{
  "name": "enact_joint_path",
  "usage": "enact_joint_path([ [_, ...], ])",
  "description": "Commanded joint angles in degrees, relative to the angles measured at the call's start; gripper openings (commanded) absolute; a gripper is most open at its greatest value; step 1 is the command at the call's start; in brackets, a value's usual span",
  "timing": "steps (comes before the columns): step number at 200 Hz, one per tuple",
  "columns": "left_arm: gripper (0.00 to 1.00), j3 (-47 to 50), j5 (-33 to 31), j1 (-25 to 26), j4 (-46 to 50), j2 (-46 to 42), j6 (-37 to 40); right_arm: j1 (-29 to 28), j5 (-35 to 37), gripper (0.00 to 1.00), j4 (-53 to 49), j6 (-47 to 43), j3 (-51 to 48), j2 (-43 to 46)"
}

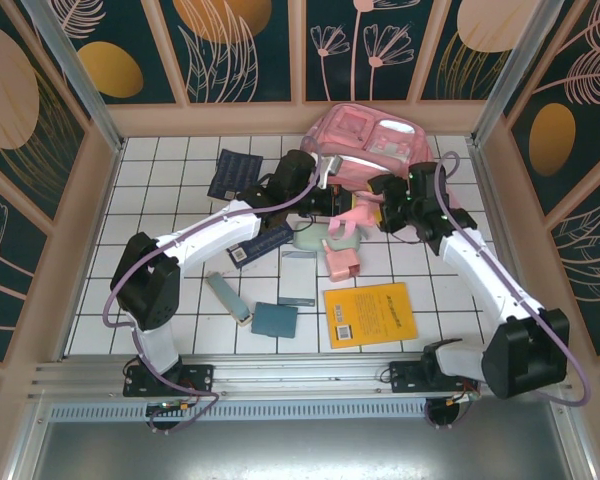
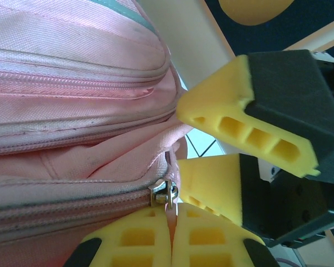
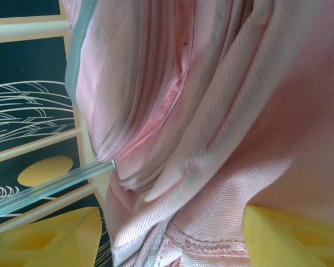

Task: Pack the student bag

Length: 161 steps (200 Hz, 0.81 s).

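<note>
At the far edge of the surface [image 1: 160, 200] lies the student bag [image 1: 370, 140]. On its near side the left hand [image 2: 170, 219] pinches a zipper pull [image 2: 166, 193] tight; just beside, the right hand [image 3: 172, 225] stands parted around bag fabric.

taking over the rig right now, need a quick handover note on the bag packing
Grippers: left gripper is shut on the zipper pull of the student bag. The right gripper is open, its jaws astride a fold of the bag's fabric.
Things: the bag lies at the far side of the table. The yellow book, dark notebook and pink pouch lie loose in front of it.
Done: the zip is grasped, and the stretch beside the pull looks closed.
Left: open the bag and load the items.
</note>
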<state>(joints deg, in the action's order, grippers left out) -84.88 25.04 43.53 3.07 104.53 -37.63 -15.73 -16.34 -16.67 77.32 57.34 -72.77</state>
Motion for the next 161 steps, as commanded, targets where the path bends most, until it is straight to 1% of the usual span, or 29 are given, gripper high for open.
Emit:
enact_joint_path([
  [1,0.0,-3.2,1.8,1.4,-5.0,-1.3,-0.2,0.7,-0.6,0.69,5.3,2.2,0.3,-3.4],
  [10,0.0,-3.1,1.8,1.5,-5.3,-1.4,-0.3,0.6,-0.5,0.67,5.9,2.3,0.9,-4.5],
  [28,0.0,-3.6,2.3,2.0,-5.5,-1.3,-0.4,0.7,0.3,0.55,6.2,2.0,2.3,-6.5],
  [50,0.0,-4.1,2.3,2.3,-5.1,-1.1,-0.1,0.9,2.9,0.41,3.9,0.1,4.2,-8.4],
  [63,0.0,-4.1,2.3,2.3,-5.0,-1.0,0.1,1.3,4.4,0.29,3.9,-1.0,4.1,-8.7],
  [76,0.0,-4.0,2.1,2.4,-4.5,-1.1,0.6,1.8,4.2,0.12,4.5,-1.8,3.7,-9.0],
  [77,0.0,-4.0,2.0,2.3,-4.4,-1.1,0.7,1.8,4.2,0.12,4.5,-1.8,3.7,-9.0],
  [78,0.0,-4.0,1.9,2.3,-4.3,-1.1,0.8,1.9,4.1,0.09,4.5,-2.1,3.7,-9.0],
  [80,0.0,-4.0,1.8,2.4,-4.1,-1.0,0.9,1.9,4.1,0.08,4.5,-2.2,3.7,-9.0],
  [82,0.0,-4.0,1.7,2.4,-4.0,-1.1,1.1,2.0,4.1,0.04,4.5,-2.5,3.7,-9.1],
  [87,0.0,-4.0,1.3,2.4,-3.4,-1.0,1.5,2.1,4.2,0.0,4.3,-3.0,3.9,-9.1],
  [122,0.0,-4.1,-3.1,2.4,1.0,-1.0,5.1,3.1,6.2,0.0,1.5,-8.7,4.9,-8.9],
  [161,0.01,-4.1,-4.7,2.1,3.6,-0.7,7.0,4.0,6.9,0.0,-2.5,-17.6,6.7,-9.4],
])
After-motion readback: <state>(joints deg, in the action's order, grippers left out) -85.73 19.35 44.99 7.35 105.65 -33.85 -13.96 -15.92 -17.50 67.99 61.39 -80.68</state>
